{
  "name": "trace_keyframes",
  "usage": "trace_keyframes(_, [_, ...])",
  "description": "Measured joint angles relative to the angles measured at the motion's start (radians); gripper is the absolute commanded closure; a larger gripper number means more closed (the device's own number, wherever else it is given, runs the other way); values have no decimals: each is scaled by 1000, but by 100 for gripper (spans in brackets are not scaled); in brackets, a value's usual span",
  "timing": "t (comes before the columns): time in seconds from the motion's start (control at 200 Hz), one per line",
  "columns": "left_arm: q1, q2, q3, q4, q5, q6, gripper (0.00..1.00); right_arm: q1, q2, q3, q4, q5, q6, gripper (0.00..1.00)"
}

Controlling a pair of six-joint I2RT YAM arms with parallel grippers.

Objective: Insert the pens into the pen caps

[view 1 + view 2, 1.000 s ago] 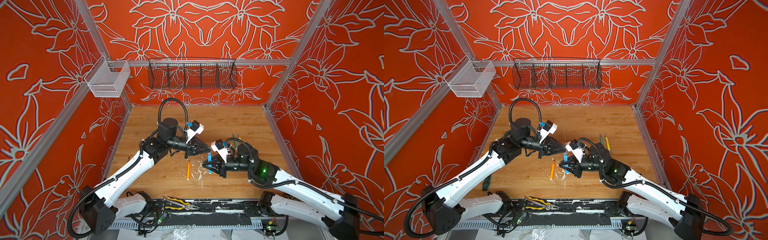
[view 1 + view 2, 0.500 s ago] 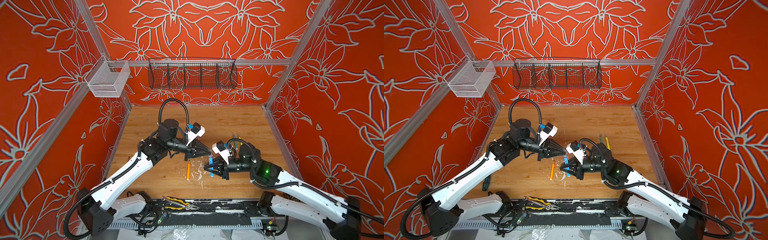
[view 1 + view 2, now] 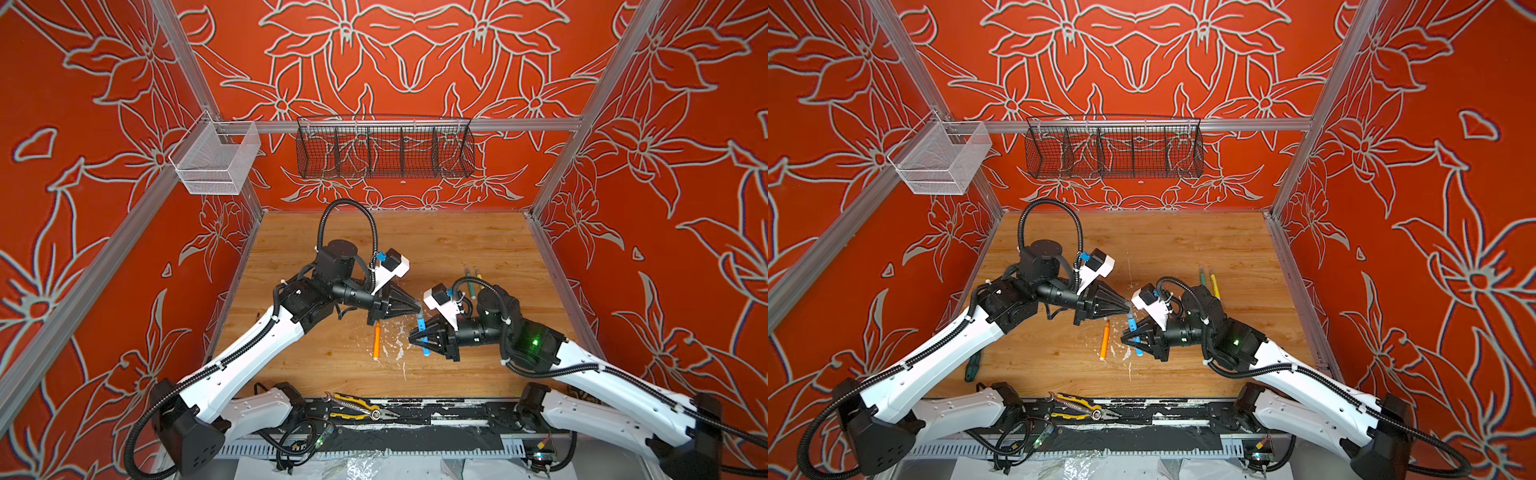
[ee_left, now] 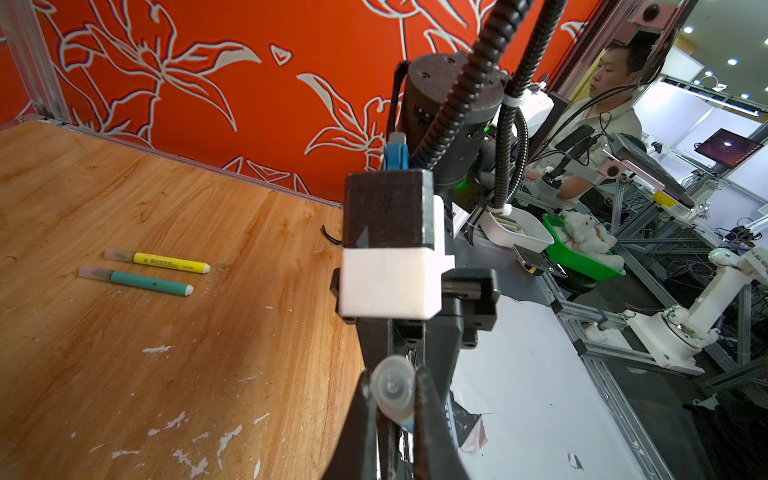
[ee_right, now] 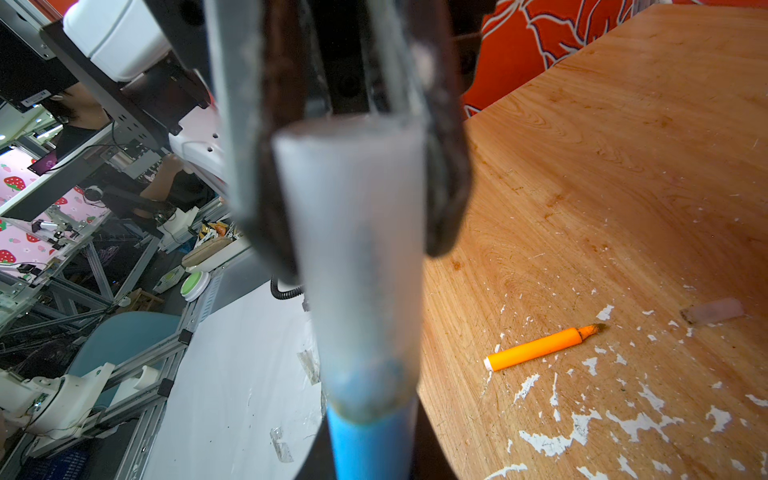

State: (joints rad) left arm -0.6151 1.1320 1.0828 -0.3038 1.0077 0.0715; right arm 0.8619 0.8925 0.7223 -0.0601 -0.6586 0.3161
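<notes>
Grippers meet tip to tip over the wooden tabletop (image 3: 436, 245) in both top views. The left gripper (image 3: 417, 309) reaches in from one side and the right gripper (image 3: 412, 337) from the other. The blue pen (image 3: 420, 323) stands steeply between them, pinched about mid-length in the right one's closed jaws. An orange pen (image 3: 377, 343) lies uncapped just beside, among white flecks (image 3: 399, 347). The green pen (image 3: 1202, 275) and yellow pen (image 3: 1213, 284) lie side by side behind the right arm. Pliers (image 3: 1077, 406) rest at the front edge and a screwdriver (image 3: 971, 368) lies by the left arm.

Seen from the left wrist, the fingers (image 4: 361, 415) are clamped on a clear cap (image 4: 392, 388), viewed end-on. The green and yellow pens each wear a cap.

Seen from the right wrist, that cap sits over the blue pen's tip, gripped on both sides. A loose cap (image 5: 715, 311) lies near the orange pen's nib.
</notes>
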Motion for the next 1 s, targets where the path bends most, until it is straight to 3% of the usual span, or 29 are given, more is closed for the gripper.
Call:
trace_keyframes(0.44, [0, 0, 5, -35, -2, 25, 100, -5, -3, 2, -20, -14, -10, 100])
trace_keyframes(0.51, [0, -1, 5, -30, -4, 13, 79, -11, 6, 9, -22, -33, -10, 100])
trace_keyframes(0.651, [-46, -10, -39, -100, 40, -10, 53, -63, 34, 97, 68, -10, 37, 100])
trace_keyframes(0.711, [-61, -13, -67, -113, 65, -27, 37, -79, 34, 131, 123, 14, 51, 100])
trace_keyframes(0.786, [-48, -39, -114, -85, 77, -84, 1, -90, 32, 151, 163, 39, 56, 100])
trace_keyframes(1.001, [117, -248, -251, 116, 67, -262, 3, -90, 34, 151, 158, 66, 57, 100])
